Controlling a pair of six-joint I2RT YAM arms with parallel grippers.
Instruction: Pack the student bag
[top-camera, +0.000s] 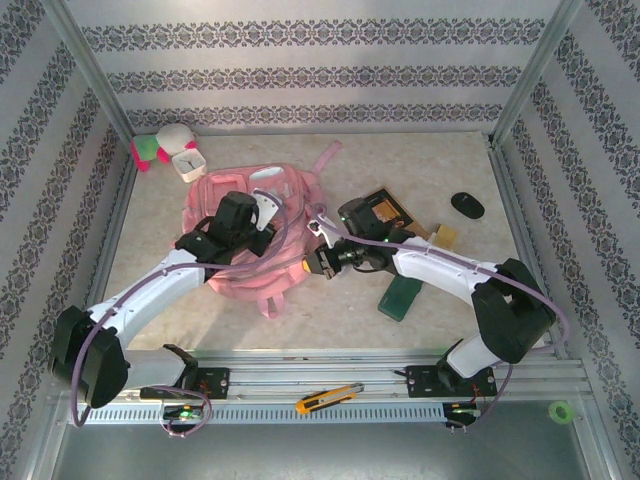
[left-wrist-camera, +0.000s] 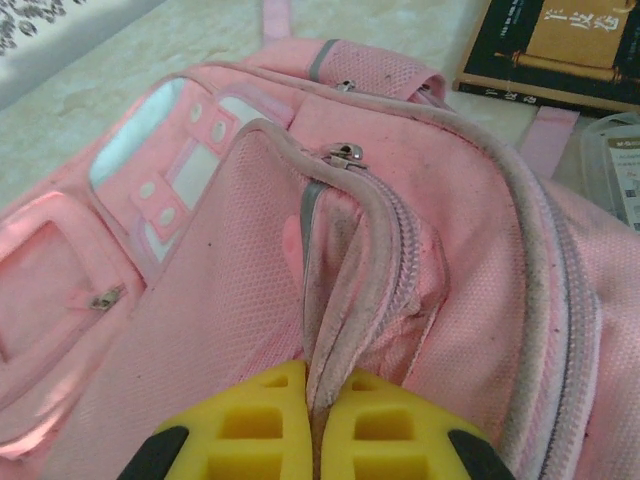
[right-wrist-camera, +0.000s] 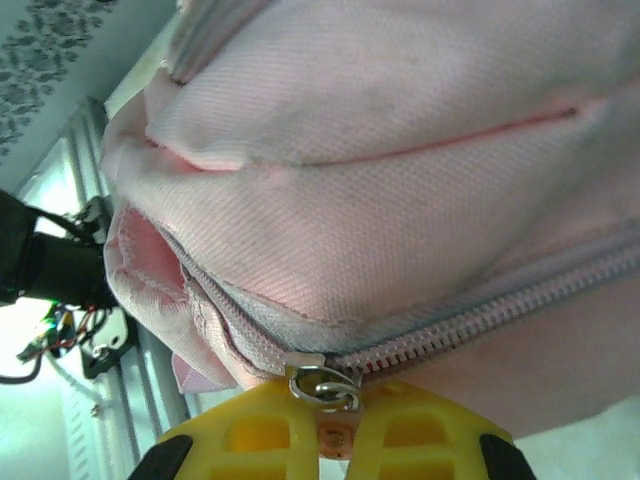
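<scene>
Lying centre-left on beige marbled desk (top-camera: 420, 165), walled by grey damask-striped panels (top-camera: 300, 75): large pink fabric backpack (top-camera: 285, 200). Left pincer (left-wrist-camera: 315, 425) clamped on backpack's zip flap (left-wrist-camera: 345, 290); right pincer (right-wrist-camera: 335, 440) clamped on zip pull (right-wrist-camera: 322, 385).

The student bag (left-wrist-camera: 220, 330) is showing matt, coarse-woven cloth, its zip pull (right-wrist-camera: 322, 385) glinting as polished metal; the left gripper (left-wrist-camera: 318, 440) is showing smooth plastic.

student bag (top-camera: 255, 283) partly under left arm (top-camera: 150, 290), right arm (top-camera: 440, 265), book (left-wrist-camera: 555, 50) cut by top edge
</scene>
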